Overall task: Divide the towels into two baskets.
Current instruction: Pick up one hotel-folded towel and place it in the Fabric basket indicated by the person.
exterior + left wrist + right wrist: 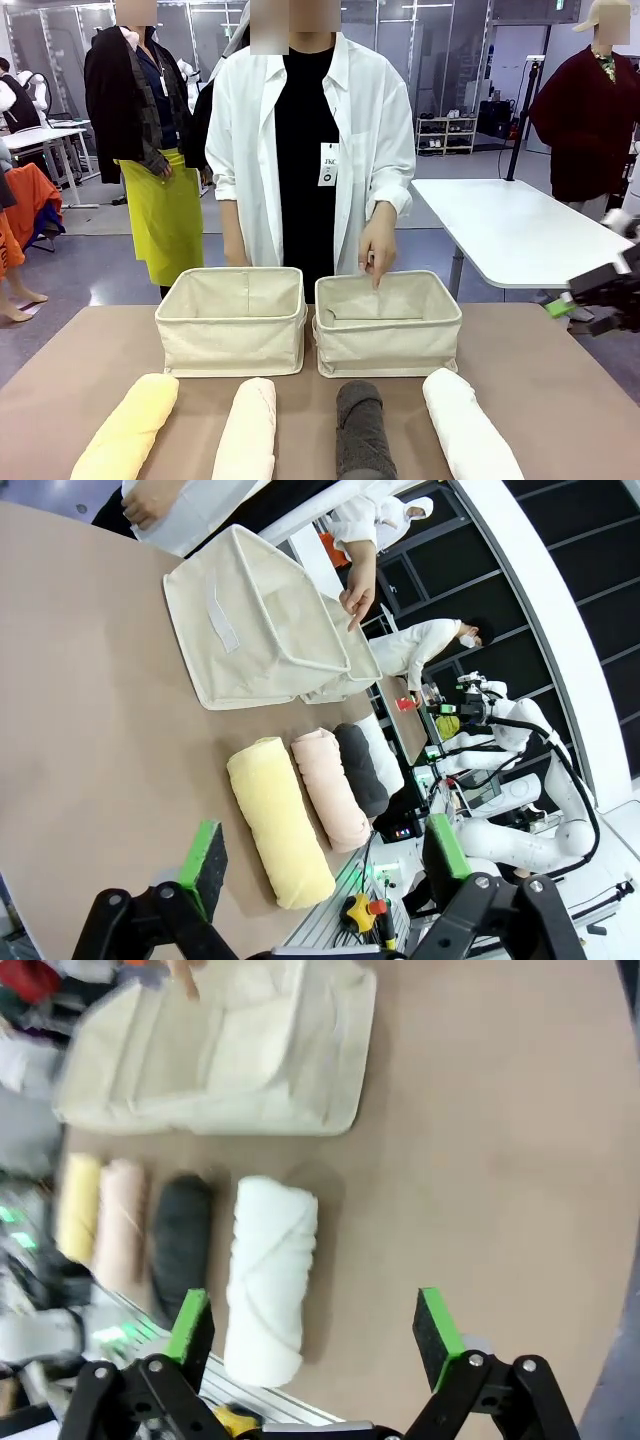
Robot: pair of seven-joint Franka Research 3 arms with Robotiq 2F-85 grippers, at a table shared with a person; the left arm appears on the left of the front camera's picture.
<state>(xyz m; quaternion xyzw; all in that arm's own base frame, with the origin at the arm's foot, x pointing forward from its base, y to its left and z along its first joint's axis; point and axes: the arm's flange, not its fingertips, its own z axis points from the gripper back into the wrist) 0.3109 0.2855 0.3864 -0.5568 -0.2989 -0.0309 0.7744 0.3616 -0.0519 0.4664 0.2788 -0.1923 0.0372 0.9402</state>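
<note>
Four rolled towels lie side by side along the near edge of the table: yellow (130,432), pale cream (248,432), dark grey (362,432) and white (468,428). Behind them stand two beige canvas baskets, left (230,345) and right (388,350). A person's hand (378,250) points down into the right basket. My right gripper (577,300) hovers open above the table's right edge. In its wrist view it (312,1325) hangs just right of the white towel (268,1275). My left gripper (325,855) is open, above the table by the yellow towel (280,820).
The person in a white shirt stands at the far side behind the baskets. Bare brown tabletop (560,390) lies right of the white towel and on both sides of the baskets. A white table (510,225) and other people are farther back.
</note>
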